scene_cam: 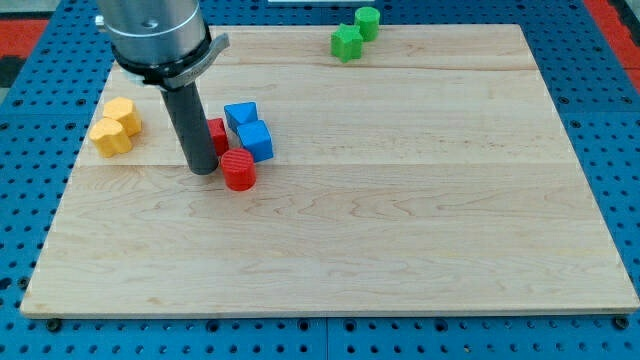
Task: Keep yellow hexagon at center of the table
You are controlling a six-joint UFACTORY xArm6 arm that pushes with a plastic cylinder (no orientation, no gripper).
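My tool is a plain dark rod with no jaws, so it neither opens nor closes and holds nothing. My tip rests on the table in the left part, nearer the top edge than the bottom one. It stands just left of the red cylinder, touching it or nearly so; I cannot tell which. A second red block sits partly hidden behind the rod, its shape unclear. Two blue blocks lie just right of the rod. The yellow hexagon sits near the left edge, toward the top left corner, touching another yellow block. Two green blocks sit at the top edge.
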